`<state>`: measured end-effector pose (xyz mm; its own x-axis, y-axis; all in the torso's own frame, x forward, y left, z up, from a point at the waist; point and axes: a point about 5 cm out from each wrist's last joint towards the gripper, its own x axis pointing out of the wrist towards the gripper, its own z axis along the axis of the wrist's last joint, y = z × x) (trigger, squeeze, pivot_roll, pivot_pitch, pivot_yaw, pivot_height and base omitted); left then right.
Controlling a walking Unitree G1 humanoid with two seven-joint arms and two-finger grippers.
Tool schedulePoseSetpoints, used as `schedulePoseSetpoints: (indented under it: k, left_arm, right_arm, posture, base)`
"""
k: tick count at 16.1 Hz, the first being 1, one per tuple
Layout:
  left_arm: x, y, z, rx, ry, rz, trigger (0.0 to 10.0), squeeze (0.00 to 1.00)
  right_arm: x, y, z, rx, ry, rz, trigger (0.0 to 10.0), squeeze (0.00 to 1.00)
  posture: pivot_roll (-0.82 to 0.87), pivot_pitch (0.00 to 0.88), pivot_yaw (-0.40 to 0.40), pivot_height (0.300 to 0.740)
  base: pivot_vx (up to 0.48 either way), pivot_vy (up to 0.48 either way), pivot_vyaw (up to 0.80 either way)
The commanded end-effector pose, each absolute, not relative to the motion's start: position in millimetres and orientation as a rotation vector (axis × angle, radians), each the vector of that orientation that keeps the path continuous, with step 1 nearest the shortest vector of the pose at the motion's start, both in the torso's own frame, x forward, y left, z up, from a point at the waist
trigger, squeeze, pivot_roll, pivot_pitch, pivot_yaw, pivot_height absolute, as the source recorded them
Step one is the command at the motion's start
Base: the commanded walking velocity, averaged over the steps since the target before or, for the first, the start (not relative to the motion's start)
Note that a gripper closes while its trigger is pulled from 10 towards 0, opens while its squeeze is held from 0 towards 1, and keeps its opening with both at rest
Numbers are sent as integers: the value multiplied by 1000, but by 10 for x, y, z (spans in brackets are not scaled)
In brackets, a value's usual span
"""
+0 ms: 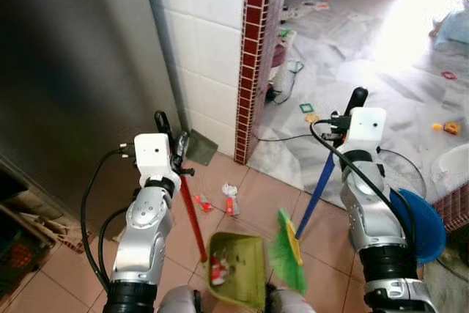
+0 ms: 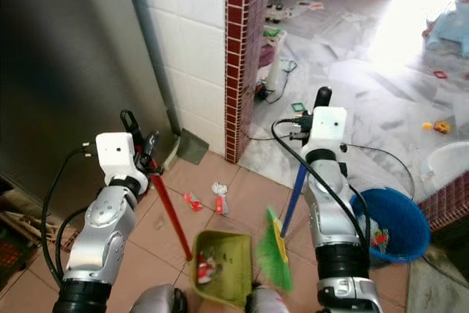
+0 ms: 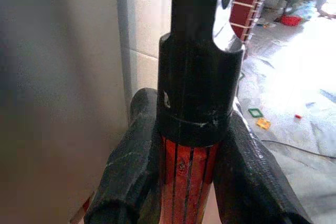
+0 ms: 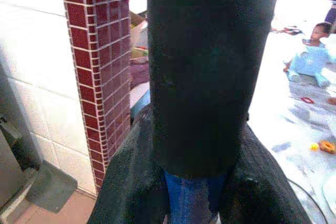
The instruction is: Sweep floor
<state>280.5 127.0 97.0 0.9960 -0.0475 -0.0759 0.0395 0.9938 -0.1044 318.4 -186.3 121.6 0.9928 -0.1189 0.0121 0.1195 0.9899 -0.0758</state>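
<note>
Both sets of jaws were clamped on handles: the left gripper [image 3: 184, 166] held the red dustpan handle [image 1: 192, 218] below its black end cap, and the right gripper [image 4: 197, 182] held the blue broom handle [image 1: 316, 192]. Down on the tiled floor [image 1: 249, 196], the green dustpan [image 1: 238, 265] contained red-and-white scraps, with the green broom head [image 1: 287, 251] just beside it. More scraps [image 1: 230, 201] lay near the brick pillar [image 1: 253, 56]. No legible writing was visible.

Both silver arms raised, forearms about level. Left pincer [image 1: 170, 137] clamped on the red handle [image 1: 192, 214]; right pincer [image 1: 344, 119] clamped on the blue handle [image 1: 316, 192].
</note>
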Motion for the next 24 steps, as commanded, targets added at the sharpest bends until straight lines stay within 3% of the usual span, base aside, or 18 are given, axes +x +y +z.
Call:
schedulePoseSetpoints:
  k: [1, 6, 12, 24]
  left_arm:
    - [2823, 1217, 1077, -123, 34, -57, 10000, 0]
    - [2811, 1202, 1050, -123, 46, -64, 10000, 0]
    - [2824, 1223, 1064, -147, 41, -47, 10000, 0]
    - [2843, 1239, 1062, -165, 55, -48, 10000, 0]
  right_arm:
    - [3191, -1880, 1213, -75, 2, -122, 10000, 0]
    - [3180, -1862, 1185, -76, 10, -115, 10000, 0]
    - [3189, -1858, 1192, -76, 7, -112, 10000, 0]
    - [3188, -1851, 1174, -78, 10, -105, 10000, 0]
  posture:
    - [-126, 0, 26, 740]
    - [-125, 0, 25, 740]
    - [-124, 0, 22, 740]
    - [-124, 0, 26, 740]
  base:
    - [-255, 0, 0]
    - [-256, 0, -88]
    - [0, 0, -146]
    - [0, 272, -800]
